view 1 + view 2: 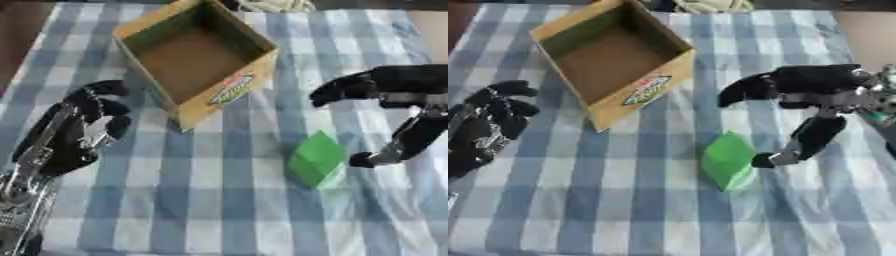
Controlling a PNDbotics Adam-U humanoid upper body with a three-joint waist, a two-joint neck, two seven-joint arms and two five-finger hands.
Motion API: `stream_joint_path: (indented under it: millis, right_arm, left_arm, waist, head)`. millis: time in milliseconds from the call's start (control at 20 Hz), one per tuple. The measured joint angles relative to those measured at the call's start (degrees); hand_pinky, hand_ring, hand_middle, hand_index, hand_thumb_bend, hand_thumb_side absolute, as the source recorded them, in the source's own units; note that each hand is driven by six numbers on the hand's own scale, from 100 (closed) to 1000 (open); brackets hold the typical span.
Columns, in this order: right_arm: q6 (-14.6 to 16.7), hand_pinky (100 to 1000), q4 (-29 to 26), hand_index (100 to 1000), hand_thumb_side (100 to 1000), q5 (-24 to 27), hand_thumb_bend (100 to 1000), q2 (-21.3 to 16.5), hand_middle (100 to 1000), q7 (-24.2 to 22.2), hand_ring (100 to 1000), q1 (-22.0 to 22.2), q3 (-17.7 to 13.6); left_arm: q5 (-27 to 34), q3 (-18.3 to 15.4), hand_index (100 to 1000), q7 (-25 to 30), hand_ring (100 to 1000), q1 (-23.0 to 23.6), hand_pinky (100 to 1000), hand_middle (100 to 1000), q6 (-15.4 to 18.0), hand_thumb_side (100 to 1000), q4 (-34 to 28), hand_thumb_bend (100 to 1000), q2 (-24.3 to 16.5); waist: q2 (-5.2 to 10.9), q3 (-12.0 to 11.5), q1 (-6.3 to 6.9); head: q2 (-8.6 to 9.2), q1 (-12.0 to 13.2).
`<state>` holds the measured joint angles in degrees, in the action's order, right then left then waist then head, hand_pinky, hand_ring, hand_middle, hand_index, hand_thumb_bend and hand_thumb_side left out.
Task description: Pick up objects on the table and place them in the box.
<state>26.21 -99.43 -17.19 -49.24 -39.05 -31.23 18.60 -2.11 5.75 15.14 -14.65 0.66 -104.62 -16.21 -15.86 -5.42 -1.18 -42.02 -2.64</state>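
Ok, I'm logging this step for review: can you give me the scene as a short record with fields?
surface: blue and white checked cloth
box: open cardboard box, nothing visible inside
object: green block on the cloth, outside the box
right hand: right hand open, fingers and thumb spread beside the block, not closed on it
left hand: left hand curled, holding nothing, left of the box

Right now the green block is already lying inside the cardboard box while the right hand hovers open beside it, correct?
Not quite. The green block lies on the checked cloth, outside the cardboard box, which looks empty in the left eye view. The right hand is open beside the block, as you said.
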Motion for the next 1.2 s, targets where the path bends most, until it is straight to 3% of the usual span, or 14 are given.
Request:
stream_joint_path:
  millis: [1200]
  right_arm:
    - [0.73, 880, 5.64, 959, 576, -3.16, 402, 3.58, 931, -0.44, 924, -0.31, 2.92]
  left_arm:
    - [0.00, 0.01, 865, 0.15, 691, -0.03, 779, 755, 0.08, 542, 0.00, 508, 0.00]
  waist:
    - [-0.03, -0.54, 0.20]
  head:
    - [0.01, -0.25]
